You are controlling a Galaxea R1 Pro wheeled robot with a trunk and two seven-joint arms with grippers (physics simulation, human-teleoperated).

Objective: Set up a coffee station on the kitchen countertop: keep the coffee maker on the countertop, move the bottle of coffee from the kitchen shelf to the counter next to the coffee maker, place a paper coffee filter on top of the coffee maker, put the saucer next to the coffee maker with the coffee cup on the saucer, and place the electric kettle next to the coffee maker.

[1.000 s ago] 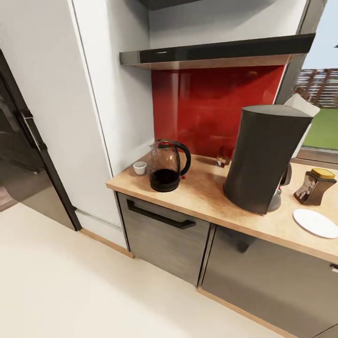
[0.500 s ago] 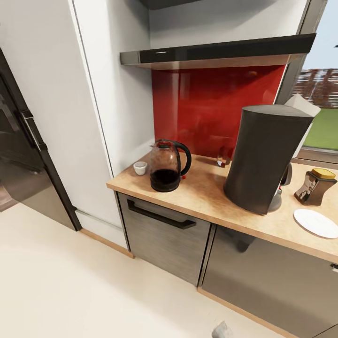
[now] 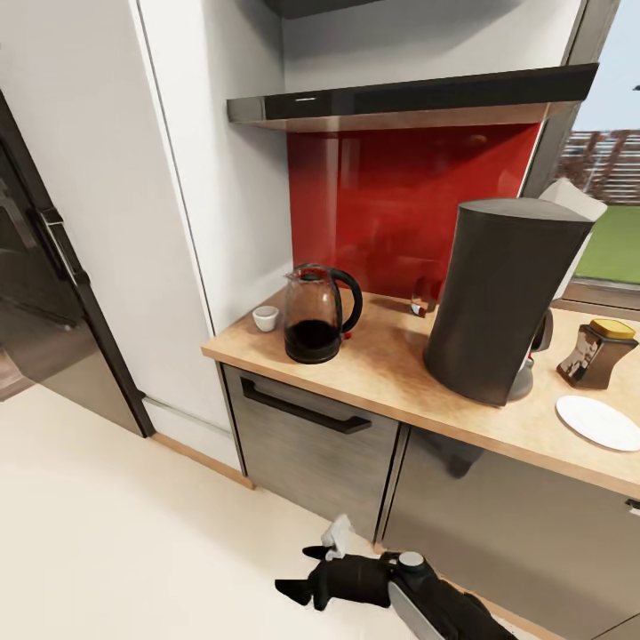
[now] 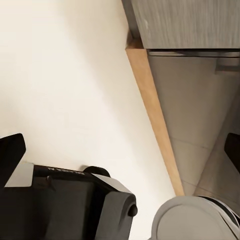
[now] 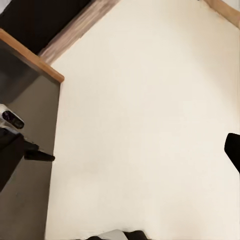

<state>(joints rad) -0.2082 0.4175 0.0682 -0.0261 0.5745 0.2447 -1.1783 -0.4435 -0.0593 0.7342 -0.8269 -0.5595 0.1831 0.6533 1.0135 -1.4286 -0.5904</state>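
worktop [image 3: 391,369]: light wood-look surface over dark grey cabinet fronts [image 3: 311,453], running from the white wall panel toward the window
electric kettle [image 3: 316,313]: upright near the worktop's left end, black looped handle turned toward the coffee maker, dark liquid low in the glass
coffee cup [image 3: 265,317]: small and white, just beside the kettle on its wall side, standing on the bare worktop, well apart from the saucer
coffee maker [image 3: 500,300]: tall dark grey body, upright at mid worktop, between kettle and bottle
paper coffee filter [image 3: 569,200]: white corner showing behind the coffee maker's top; whether it rests on it I cannot tell
bottle of coffee [image 3: 597,353]: dark jar with yellow lid, on the worktop just beyond the coffee maker
saucer [image 3: 597,422]: flat white plate near the worktop's front edge, in front of the bottle, nothing on it
kitchen shelf [image 3: 418,93]: glossy black slab above the red backsplash [image 3: 409,204]
right end effector [image 3: 307,578]: low over the pale floor [image 3: 133,533] before the cabinets, fingers spread apart, grasping nothing
left end effector [image 4: 120,152]: dark fingertips at opposite edges of the left wrist view, released, over the floor beside the cabinet plinth
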